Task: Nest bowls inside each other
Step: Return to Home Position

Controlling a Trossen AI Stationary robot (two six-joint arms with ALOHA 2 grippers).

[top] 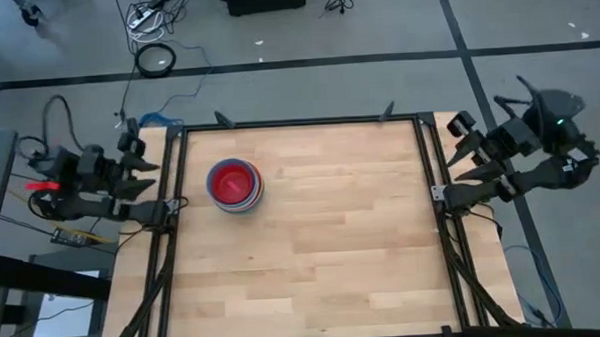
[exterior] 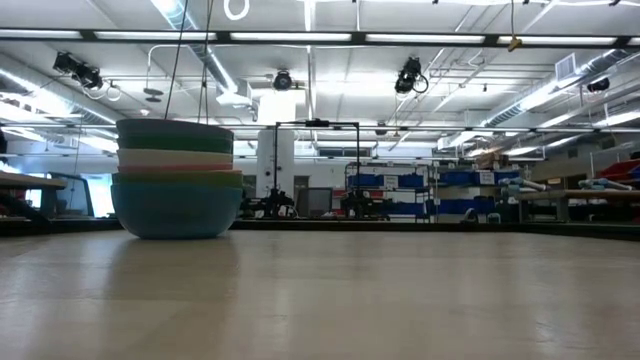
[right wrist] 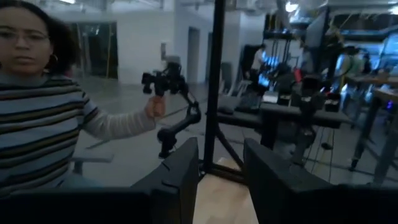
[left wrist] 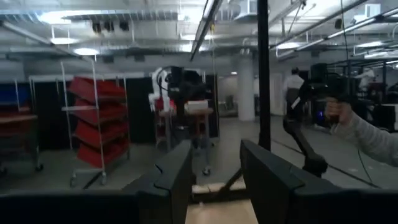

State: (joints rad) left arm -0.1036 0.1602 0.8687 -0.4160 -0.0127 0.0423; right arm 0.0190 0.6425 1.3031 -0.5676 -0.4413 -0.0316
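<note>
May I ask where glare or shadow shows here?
High view: even light, barely a shadow beside the bowl stack. Low view: bright ceiling lights, the table reflecting the stack dimly. Wrist views: left gripper and right gripper dark against the lit room.

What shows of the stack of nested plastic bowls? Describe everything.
The stack of nested round plastic bowls stands upright and level on the wooden table, left of centre. From the side, a light blue bowl carries grey-green, pink, white and teal rims; from above, a red bowl lies innermost. Only the table touches it; the left gripper and right gripper sit aside.
</note>
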